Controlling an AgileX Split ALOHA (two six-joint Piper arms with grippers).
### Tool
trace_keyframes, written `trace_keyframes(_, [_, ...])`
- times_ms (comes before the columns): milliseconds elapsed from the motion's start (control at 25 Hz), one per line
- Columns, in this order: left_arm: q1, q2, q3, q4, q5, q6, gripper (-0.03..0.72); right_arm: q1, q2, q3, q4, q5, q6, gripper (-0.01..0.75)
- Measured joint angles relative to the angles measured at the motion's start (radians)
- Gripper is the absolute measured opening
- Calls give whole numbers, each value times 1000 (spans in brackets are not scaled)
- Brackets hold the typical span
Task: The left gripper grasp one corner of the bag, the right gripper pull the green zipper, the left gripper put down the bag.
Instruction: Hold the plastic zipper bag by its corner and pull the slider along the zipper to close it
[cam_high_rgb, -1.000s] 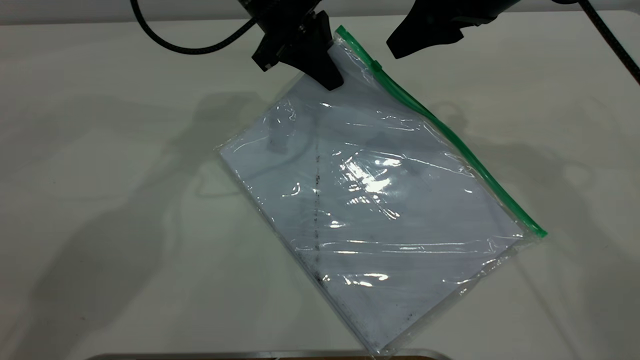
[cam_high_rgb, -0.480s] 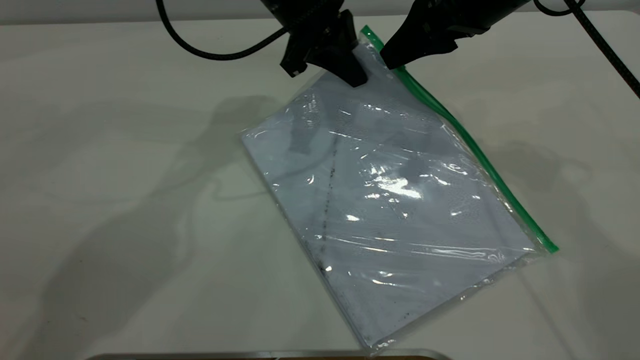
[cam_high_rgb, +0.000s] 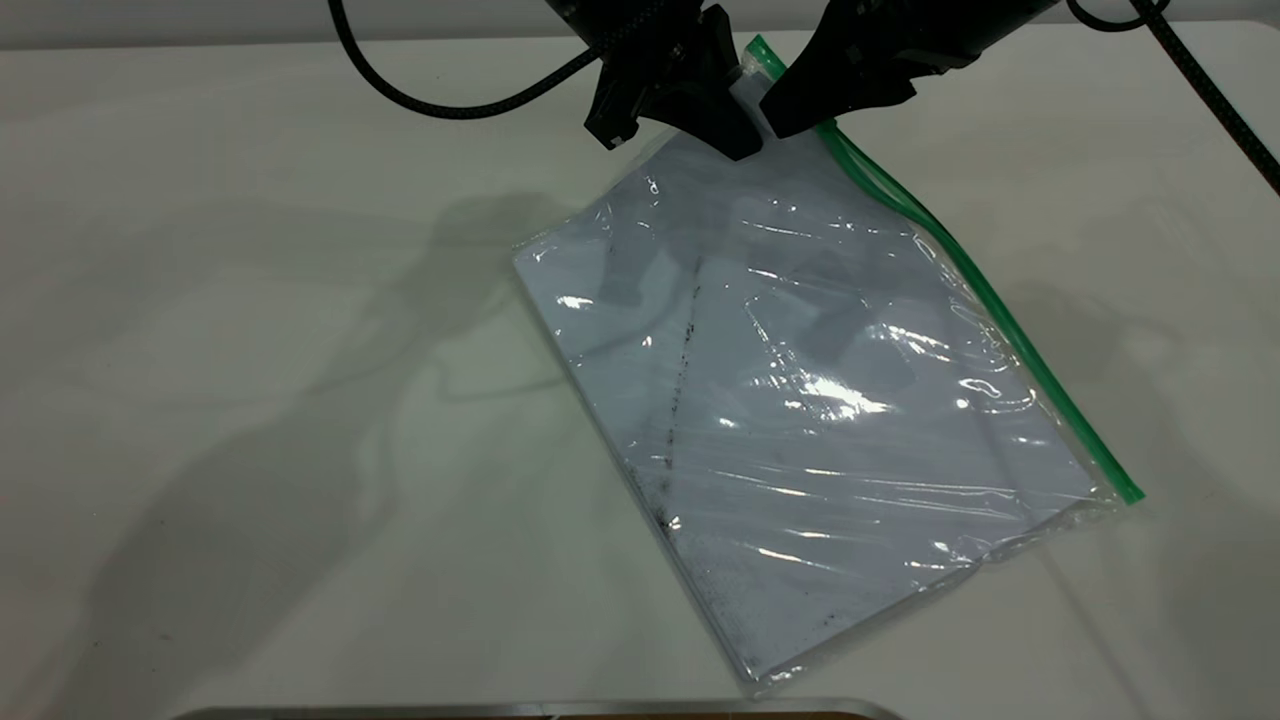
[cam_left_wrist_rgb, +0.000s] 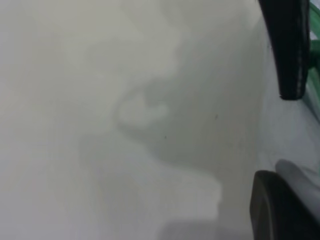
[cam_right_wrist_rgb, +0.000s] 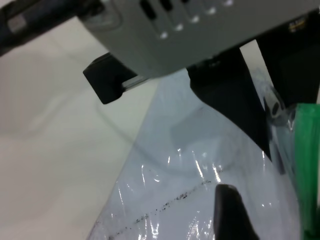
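The bag (cam_high_rgb: 820, 400) is a clear pouch with white paper inside and a dark smudge line. It slopes down to the table from its far corner. My left gripper (cam_high_rgb: 738, 140) is shut on that corner, just beside the end of the green zipper (cam_high_rgb: 980, 290). My right gripper (cam_high_rgb: 778, 118) hovers right next to it at the zipper's upper end and stands open. In the right wrist view one finger (cam_right_wrist_rgb: 231, 215) lies over the plastic, with the green zipper (cam_right_wrist_rgb: 307, 170) beside it. The slider tab is hidden. The left wrist view shows mostly bare table.
The white table (cam_high_rgb: 250, 350) stretches out to the left of the bag and in front of it. A metal edge (cam_high_rgb: 540, 711) runs along the near border. Black cables (cam_high_rgb: 450, 100) hang from the arms at the far side.
My left gripper has carried the bag's corner to the right, and the whole bag has slid right with it. My right gripper dropped in beside the zipper's upper end and has since held still.
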Motion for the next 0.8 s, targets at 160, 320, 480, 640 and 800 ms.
trace_keyframes(160, [0, 0, 0, 0, -2, 0, 51, 0, 5, 0, 0, -1, 0, 347])
trace_keyframes(320, [0, 1, 0, 0, -2, 2, 51, 0, 26, -6, 2, -4, 0, 249])
trace_keyframes(480, [0, 2, 0, 4, -6, 2, 51, 0, 37, -6, 7, -22, 0, 227])
trace_keyframes(640, [0, 2, 0, 5, -16, 1, 51, 0, 38, -6, 8, -60, 0, 255])
trace_keyframes(800, [0, 2, 0, 0, -18, -1, 51, 0, 42, -6, 8, -112, 0, 275])
